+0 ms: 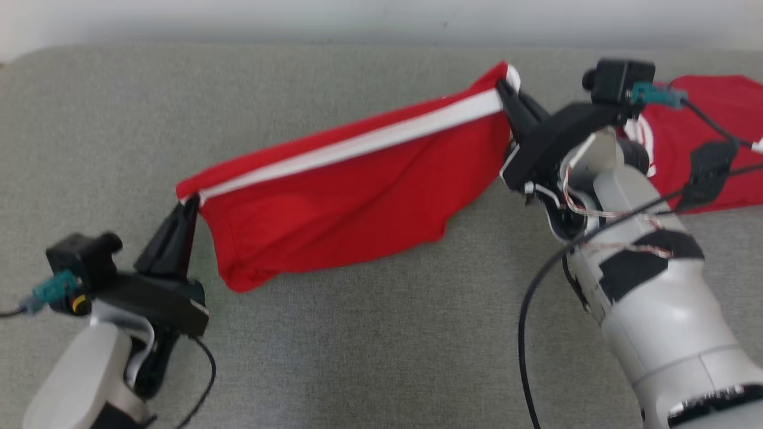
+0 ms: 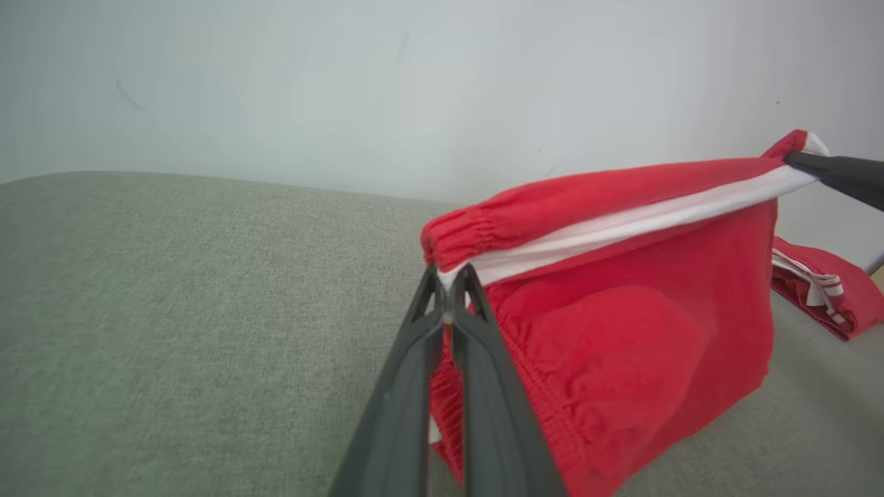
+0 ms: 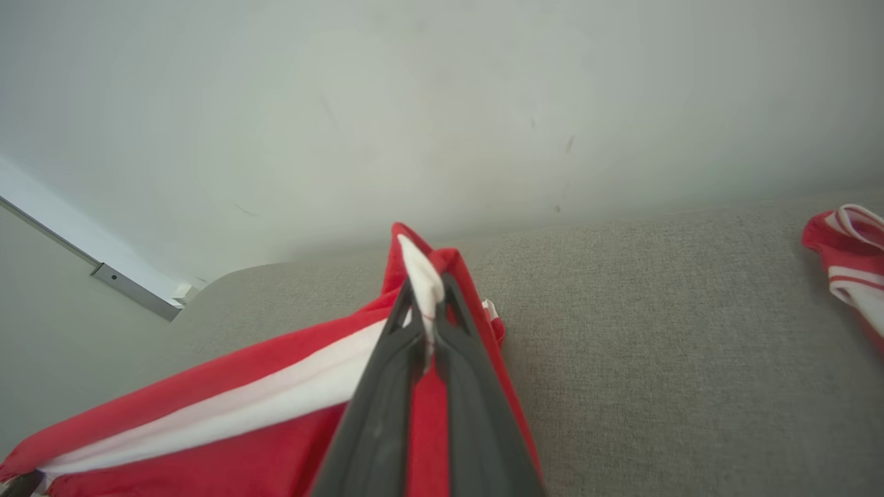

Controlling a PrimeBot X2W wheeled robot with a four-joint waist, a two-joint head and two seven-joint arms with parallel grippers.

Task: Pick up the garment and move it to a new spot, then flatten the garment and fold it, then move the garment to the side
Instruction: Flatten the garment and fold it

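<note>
Both grippers are clamped tight on the red shorts [image 1: 346,196]: the left gripper [image 1: 189,205] pinches the waistband corner at 8 o'clock in the head view, the right gripper [image 1: 505,90] the stripe's far end at 2 o'clock. The shorts hang stretched along that axis, their lower edge about touching the grey cushion [image 1: 369,345], so flattening probably needs both arms lowering together.
</note>
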